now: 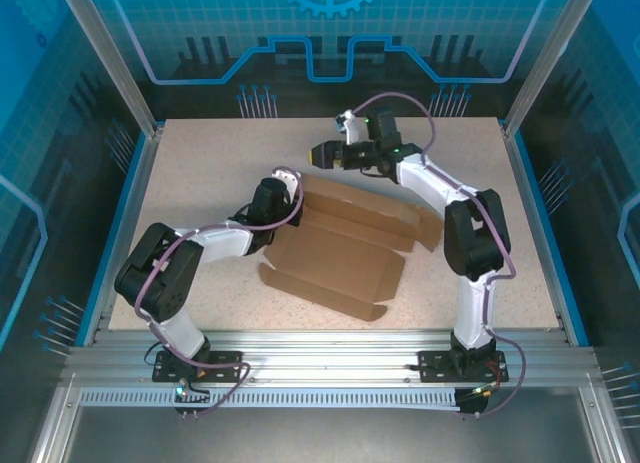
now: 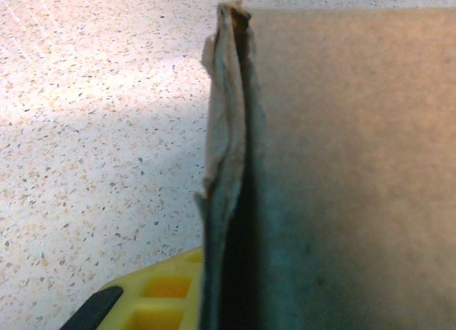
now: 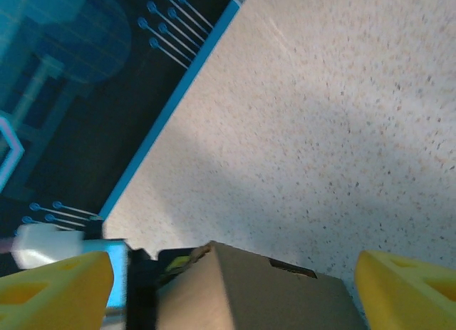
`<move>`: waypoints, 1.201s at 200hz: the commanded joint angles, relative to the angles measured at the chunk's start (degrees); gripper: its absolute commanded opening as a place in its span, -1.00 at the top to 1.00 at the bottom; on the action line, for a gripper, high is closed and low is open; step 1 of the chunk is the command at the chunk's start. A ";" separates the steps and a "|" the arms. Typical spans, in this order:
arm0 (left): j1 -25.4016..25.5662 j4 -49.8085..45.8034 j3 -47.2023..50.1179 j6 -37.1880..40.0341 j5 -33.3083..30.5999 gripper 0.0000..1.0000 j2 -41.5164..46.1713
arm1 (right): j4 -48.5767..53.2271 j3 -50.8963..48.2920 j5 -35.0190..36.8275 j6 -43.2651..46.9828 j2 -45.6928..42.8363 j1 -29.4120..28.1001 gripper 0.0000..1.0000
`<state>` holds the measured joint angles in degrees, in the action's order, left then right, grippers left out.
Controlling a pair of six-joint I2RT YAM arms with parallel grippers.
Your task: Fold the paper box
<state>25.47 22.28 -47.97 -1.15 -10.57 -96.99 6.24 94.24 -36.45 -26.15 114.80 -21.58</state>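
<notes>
Paper box (image 1: 340, 258) lies part-folded on the tabletop (image 1: 200, 163), left tool (image 1: 272, 198) pinching its left edge, right tool (image 1: 322, 153) spread beyond its far side. I judge wall-folding in hand; next I must close right on a flap.

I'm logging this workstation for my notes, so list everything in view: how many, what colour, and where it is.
paper box: one, plain brown cardboard, some flaps raised, mid-table between the two arms.
table: one, speckled beige with a blue border, under everything.
enclosure panels: blue, translucent, printed with circuit patterns, on the left, far and right sides.
frame rails: silver aluminium, along the near edge, carrying the arm bases.
left arm: one, white and black with a purple cable, reaching to the box's left side.
right arm: one, white and black with a purple cable, reaching over the far half of the table.
left fingers: yellow, closed on the box's left edge.
right fingers: yellow, spread open.
</notes>
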 commanded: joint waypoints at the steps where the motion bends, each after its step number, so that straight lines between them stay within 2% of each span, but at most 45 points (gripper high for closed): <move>1: 0.45 -0.13 1.86 -1.57 -3.17 0.67 1.84 | 2.36 -1.28 -0.45 -0.48 -5.60 2.90 -0.78; 28: 0.39 -0.60 3.13 -2.16 -6.00 0.66 3.50 | 9.53 -5.07 3.45 5.78 -11.51 5.42 -0.74; 62: 0.57 -5.68 3.95 -6.14 -11.03 0.66 6.50 | 16.28 -12.24 9.07 10.96 -20.25 9.10 -0.67; 139: 5.73 -13.83 6.21 -13.30 -20.10 0.60 12.25 | 17.78 -28.58 20.76 7.68 -34.97 10.17 -0.55; 163: 7.43 -13.49 7.23 -13.57 -20.74 0.57 13.20 | 16.40 -32.28 20.46 7.08 -38.14 10.06 -0.50; 200: 8.14 -15.36 8.27 -15.34 -20.07 0.49 15.96 | 17.34 -36.54 23.78 6.51 -44.08 10.33 -0.41; 223: 8.86 -18.09 9.78 -15.48 -19.15 0.29 20.49 | 19.01 -39.50 23.63 6.29 -47.42 11.25 -0.38; 240: 9.30 -21.78 10.71 -16.59 -18.05 0.23 24.41 | 18.96 -42.21 22.87 5.92 -49.88 12.06 -0.38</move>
<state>33.91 5.87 -38.87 -15.79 -29.30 -77.95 23.53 55.29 -13.87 -19.27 68.12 -11.09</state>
